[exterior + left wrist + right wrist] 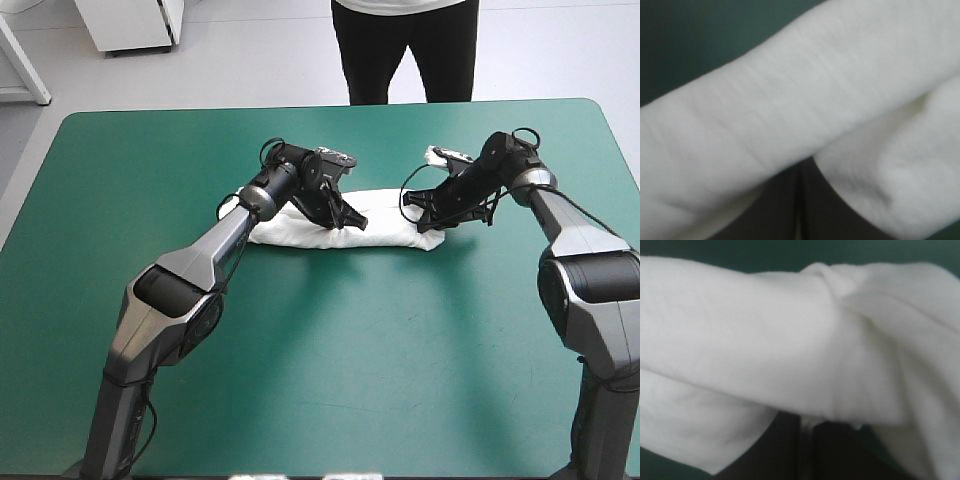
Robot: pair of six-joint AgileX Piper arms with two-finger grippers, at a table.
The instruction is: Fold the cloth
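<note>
Our left gripper [354, 222] is shut and the right gripper [430, 224], almost closed, pinches the T-shirt [385, 231]; soft and light, it likely needs end-holds.

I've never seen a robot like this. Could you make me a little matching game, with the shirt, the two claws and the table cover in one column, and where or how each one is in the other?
Things:
1. T-shirt
2. left gripper
3. right gripper
4. table cover

Descriptions:
A. teal-green
B. shut on the T-shirt's right end
C. white, a long folded bundle
D. shut near the T-shirt's middle

Pairs: 1-C; 2-D; 3-B; 4-A
</note>
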